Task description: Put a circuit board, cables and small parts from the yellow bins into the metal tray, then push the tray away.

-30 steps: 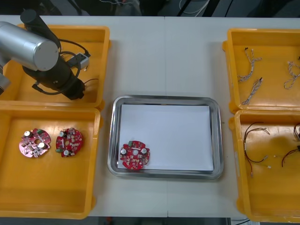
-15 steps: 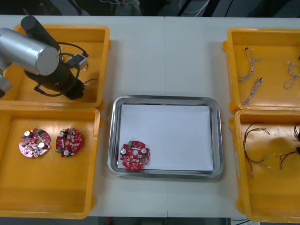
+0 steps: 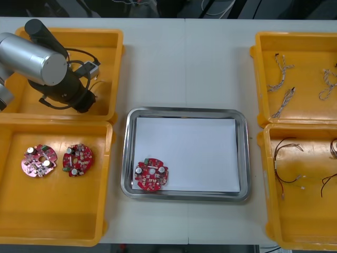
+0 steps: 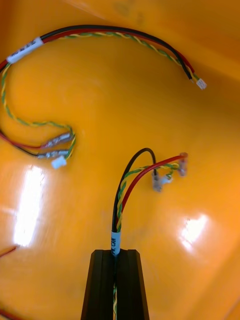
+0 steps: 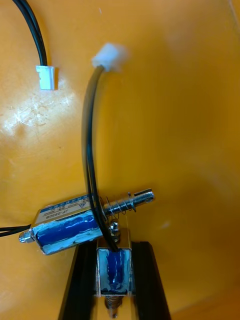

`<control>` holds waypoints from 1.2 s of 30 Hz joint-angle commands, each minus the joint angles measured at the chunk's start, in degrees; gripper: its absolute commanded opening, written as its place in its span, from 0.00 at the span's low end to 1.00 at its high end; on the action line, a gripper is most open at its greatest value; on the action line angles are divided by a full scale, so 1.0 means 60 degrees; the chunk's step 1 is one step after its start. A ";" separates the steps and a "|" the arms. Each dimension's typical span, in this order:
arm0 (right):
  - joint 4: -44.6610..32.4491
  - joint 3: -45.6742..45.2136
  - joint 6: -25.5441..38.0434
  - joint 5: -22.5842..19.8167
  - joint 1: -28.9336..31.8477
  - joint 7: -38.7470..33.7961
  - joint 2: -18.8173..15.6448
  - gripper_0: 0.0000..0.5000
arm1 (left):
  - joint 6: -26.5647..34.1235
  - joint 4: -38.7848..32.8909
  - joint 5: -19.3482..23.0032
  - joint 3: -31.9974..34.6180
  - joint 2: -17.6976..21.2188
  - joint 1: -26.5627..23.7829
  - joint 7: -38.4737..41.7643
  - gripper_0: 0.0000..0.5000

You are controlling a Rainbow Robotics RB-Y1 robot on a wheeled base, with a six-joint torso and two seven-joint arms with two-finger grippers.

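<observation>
Left tool [image 5: 114, 252]: down in the far left yellow bin [image 3: 117, 63], pinching a blue-wrapped small metal part [image 5: 114, 264] with a black lead. A second such part [image 5: 65, 232] lies touching it.
Right tool [image 4: 115, 260]: over another bin's floor [image 4: 190, 125], closed on a red, black and yellow-green cable [image 4: 131, 185].
Metal tray [image 3: 184, 112]: holds one round red circuit board [image 3: 151, 175] in its near left corner, nothing else on the white lining.
Outstanding, by my reckoning: cables and parts to carry over, then the tray pushed away.
</observation>
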 commanded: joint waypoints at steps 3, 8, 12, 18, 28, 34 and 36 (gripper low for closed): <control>-0.1115 -0.0310 0.0927 -0.0373 0.0208 0.0312 -0.0738 0.00 | -0.0115 -0.0040 0.0089 -0.0097 -0.0092 -0.0433 0.0963 0.00; -0.1423 -0.0529 0.1366 -0.1252 0.0208 0.0414 -0.1206 0.00 | -0.0115 -0.0040 0.0089 -0.0097 -0.0077 -0.0433 0.0963 0.00; -0.1716 -0.0749 0.1521 -0.2263 0.0208 0.0605 -0.1778 0.00 | -0.0115 -0.0055 0.0089 -0.0082 -0.0004 -0.0448 0.0963 0.00; -0.2199 -0.0676 0.1521 -0.3479 0.0208 0.0912 -0.2642 0.00 | -0.0086 -0.0187 0.0104 0.0153 0.0113 -0.0462 0.0978 0.00; -0.3385 -0.0178 0.1521 -0.4138 0.0193 0.3212 -0.3550 0.00 | 0.0837 -0.0318 0.0148 0.1031 0.0186 -0.0682 0.1007 0.00; -0.4074 0.0628 0.1440 -0.4240 -0.0173 0.4399 -0.3960 0.00 | 0.1291 -0.0406 0.0133 0.1471 0.0274 -0.0785 0.1051 0.00; -0.4177 0.0906 0.1440 -0.4314 -0.0451 0.4750 -0.4004 0.00 | 0.1511 -0.0494 0.0119 0.1705 0.0274 -0.0785 0.1080 0.00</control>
